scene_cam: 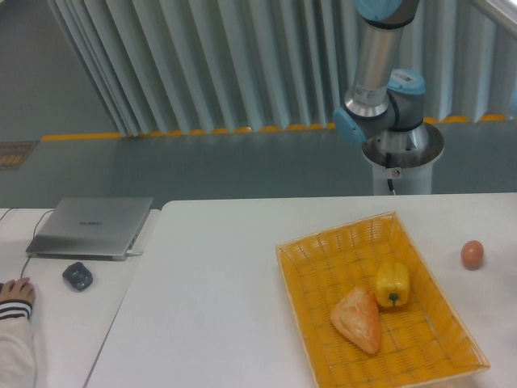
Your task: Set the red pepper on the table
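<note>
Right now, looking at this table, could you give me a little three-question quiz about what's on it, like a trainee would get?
1. True or false: the yellow pepper lies inside the woven basket.
2. What lies nearest the yellow pepper? A) the laptop B) the pastry C) the orange ball
3. Fill in: the orange ball rests on the white ____, right of the basket.

Key: 1 true. 2 B. 3 table.

The red pepper and the robot's jaws are out of view.
</note>
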Robot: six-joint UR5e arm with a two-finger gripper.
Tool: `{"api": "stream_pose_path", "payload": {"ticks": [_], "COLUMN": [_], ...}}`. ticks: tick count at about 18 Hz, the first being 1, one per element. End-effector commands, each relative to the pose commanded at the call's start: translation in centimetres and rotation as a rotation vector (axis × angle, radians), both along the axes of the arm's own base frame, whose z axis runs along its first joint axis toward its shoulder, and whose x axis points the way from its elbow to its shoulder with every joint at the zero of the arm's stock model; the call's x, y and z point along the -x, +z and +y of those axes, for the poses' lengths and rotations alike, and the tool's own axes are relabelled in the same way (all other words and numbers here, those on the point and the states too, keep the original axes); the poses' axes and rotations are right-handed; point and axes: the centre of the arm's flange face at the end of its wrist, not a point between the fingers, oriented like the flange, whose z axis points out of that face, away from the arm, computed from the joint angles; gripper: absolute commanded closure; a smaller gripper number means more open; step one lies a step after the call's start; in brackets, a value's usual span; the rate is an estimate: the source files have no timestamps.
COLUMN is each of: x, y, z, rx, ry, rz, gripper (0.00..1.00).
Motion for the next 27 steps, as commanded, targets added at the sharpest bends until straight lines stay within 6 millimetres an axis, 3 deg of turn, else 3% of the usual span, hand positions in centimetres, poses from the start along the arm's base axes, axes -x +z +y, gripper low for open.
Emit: {"api": "stream_pose_path", "payload": {"ticks": [9,13,16,27], "x": [0.4,0.5,0.5,0.6], "y": [-1.9,-2.1,-2.4,-3.2], "z": [0.2,0.2,0.2,0.4], "rx": [0.006,0.006,0.007,0.007], "ry": [-0.003,-0.002,-0.005,-0.008], "rz": [-0.016,-0.019,-0.024,-0.025], "gripper": [0.51,0.41,0.24,0.11]}}
